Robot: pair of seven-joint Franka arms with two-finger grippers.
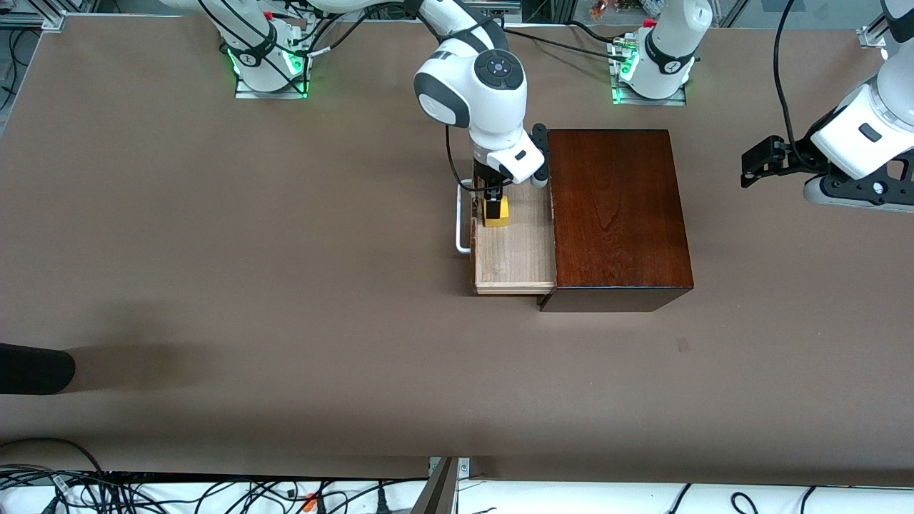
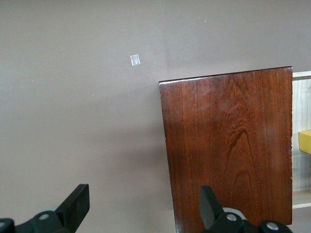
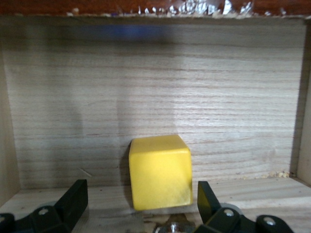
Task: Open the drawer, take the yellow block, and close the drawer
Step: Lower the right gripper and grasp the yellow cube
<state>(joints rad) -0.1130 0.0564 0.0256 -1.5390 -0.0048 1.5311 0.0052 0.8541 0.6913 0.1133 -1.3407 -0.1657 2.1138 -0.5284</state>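
The dark mahogany box (image 1: 618, 214) sits on the table, and its drawer (image 1: 514, 250) is pulled out toward the right arm's end, white handle (image 1: 460, 225) outermost. The yellow block (image 1: 498, 213) rests on the drawer's floor. My right gripper (image 1: 493, 203) is down in the drawer and open. In the right wrist view its fingers (image 3: 75, 196) stand on either side of the block (image 3: 159, 171) with gaps, above the pale wood floor (image 3: 155, 87). My left gripper (image 1: 750, 165) waits open in the air beside the box (image 2: 228, 145); the left gripper (image 2: 144, 200) holds nothing.
A dark rounded object (image 1: 32, 368) juts in at the right arm's end of the table. A small tape mark (image 1: 683, 345) lies nearer the front camera than the box. Cables run along the near edge (image 1: 214, 492).
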